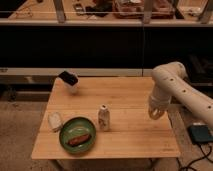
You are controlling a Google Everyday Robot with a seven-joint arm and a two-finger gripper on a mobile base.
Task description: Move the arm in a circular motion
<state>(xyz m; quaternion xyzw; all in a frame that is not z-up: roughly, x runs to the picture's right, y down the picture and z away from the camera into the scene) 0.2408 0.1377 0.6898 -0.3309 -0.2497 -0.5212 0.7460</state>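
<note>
The arm (175,86) hangs its gripper (156,113), state indiscernible, at 3 o'clock over the table (135,142); circling low could topple the bottle (103,118).

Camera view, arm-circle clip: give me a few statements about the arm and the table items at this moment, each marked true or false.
1. The arm reaches in over the right side of the table. True.
2. The gripper touches the bottle. False: it hangs at the arm's lower end near the table's right edge, well apart from the bottle.
3. The green plate holds a sausage-like item. True.
4. The bottle lies on its side. False: it stands upright, just right of the green plate.
5. A dark object sits at the table's far left corner. True.
</note>
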